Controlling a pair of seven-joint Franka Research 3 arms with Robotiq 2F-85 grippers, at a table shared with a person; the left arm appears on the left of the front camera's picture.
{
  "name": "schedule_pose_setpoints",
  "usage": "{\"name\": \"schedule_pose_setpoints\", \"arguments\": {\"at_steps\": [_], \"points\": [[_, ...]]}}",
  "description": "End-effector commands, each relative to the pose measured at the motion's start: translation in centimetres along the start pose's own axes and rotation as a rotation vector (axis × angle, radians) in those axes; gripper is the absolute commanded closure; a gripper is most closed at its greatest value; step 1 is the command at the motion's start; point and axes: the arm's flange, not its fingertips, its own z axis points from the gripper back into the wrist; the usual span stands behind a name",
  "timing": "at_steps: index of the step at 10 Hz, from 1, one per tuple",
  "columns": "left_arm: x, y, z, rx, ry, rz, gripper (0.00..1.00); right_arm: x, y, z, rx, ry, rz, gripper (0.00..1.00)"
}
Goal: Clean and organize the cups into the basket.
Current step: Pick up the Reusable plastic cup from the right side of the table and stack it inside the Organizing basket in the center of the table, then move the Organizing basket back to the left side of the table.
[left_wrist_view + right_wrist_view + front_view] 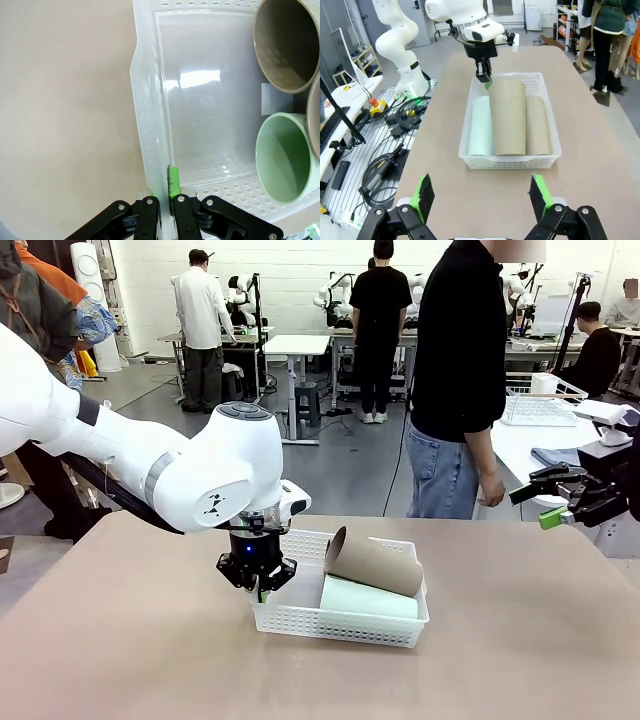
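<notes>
Your left gripper [165,202] is pinched on the basket [340,622] end wall — thin, flexible plastic, so pull gently. Three light cups [508,117] lie loose inside and may roll. Your right gripper [482,197] hangs spread apart.

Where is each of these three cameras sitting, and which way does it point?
Front view: between the arms, facing a standing person across the table; left tool clamps the shallow white perforated plastic basket, right tool at the edge.
Left wrist view: looks down its shut fingers pinching the basket wall.
Right wrist view: behind its open tool, facing the basket's end and the left arm.
Shared: basket, pale mint green tumbler.
</notes>
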Motion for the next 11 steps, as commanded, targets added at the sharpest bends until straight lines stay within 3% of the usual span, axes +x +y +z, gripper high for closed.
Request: {"name": "schedule_pose_setpoints", "arguments": {"at_steps": [1,11], "points": [[-0.09,-0.02,0.19,0.001,-0.009,-0.003,1.0,-0.21,0.18,-0.04,0.01,0.004,-0.004,0.0],[-0.09,-0.02,0.19,0.001,-0.009,-0.003,1.0,-0.21,0.18,-0.04,0.01,0.004,-0.004,0.0]]}}
